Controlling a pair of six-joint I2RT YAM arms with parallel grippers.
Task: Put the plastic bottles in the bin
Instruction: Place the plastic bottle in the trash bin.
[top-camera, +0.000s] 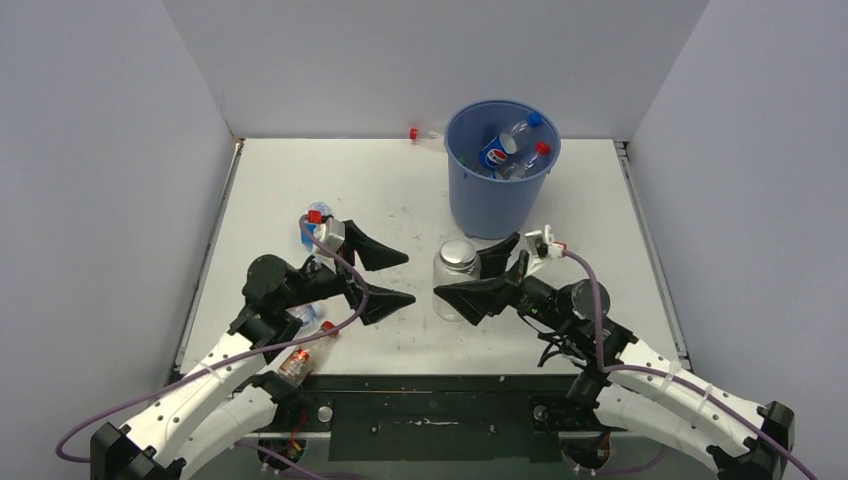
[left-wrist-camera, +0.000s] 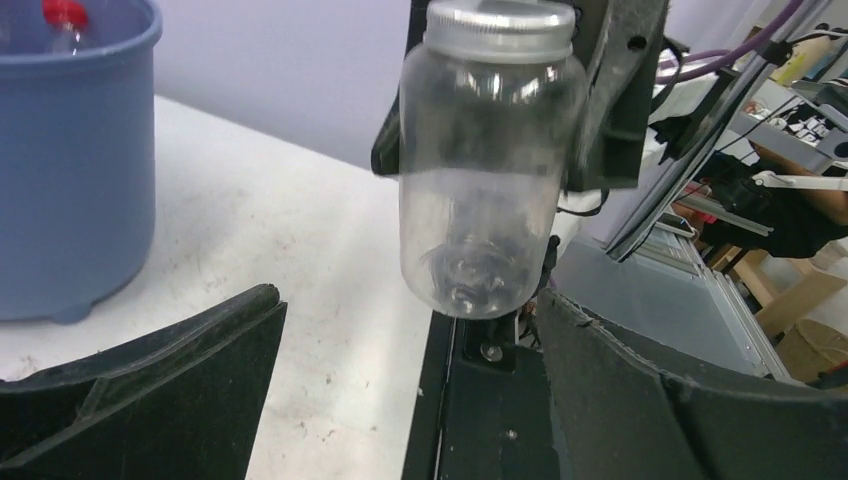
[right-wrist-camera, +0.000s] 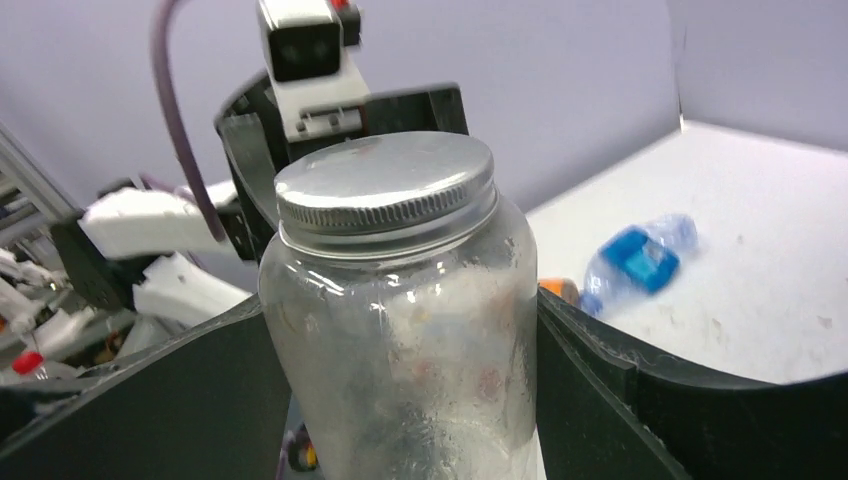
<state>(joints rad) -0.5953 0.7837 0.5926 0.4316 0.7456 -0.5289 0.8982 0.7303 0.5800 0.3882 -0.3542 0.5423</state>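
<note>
The right jaws are clamped on a clear jar (top-camera: 452, 290) with a silver lid (top-camera: 458, 252), and the left jaws are spread wide just beside it, so the jar could be knocked loose, while some plastic bottles (top-camera: 507, 150) are in the bin (top-camera: 490, 205) and others lie on the tabletop (top-camera: 400, 190).

White shells with rows of small holes, black joints on left arm (top-camera: 215, 375) and right arm (top-camera: 660, 385). Each trailed by purple cable (top-camera: 600, 305). Matte black wedge-shaped fingers (left-wrist-camera: 150, 380) on left pincer (top-camera: 408, 278), right pincer (top-camera: 458, 275). White camera block (top-camera: 330, 237) at wrist.
</note>
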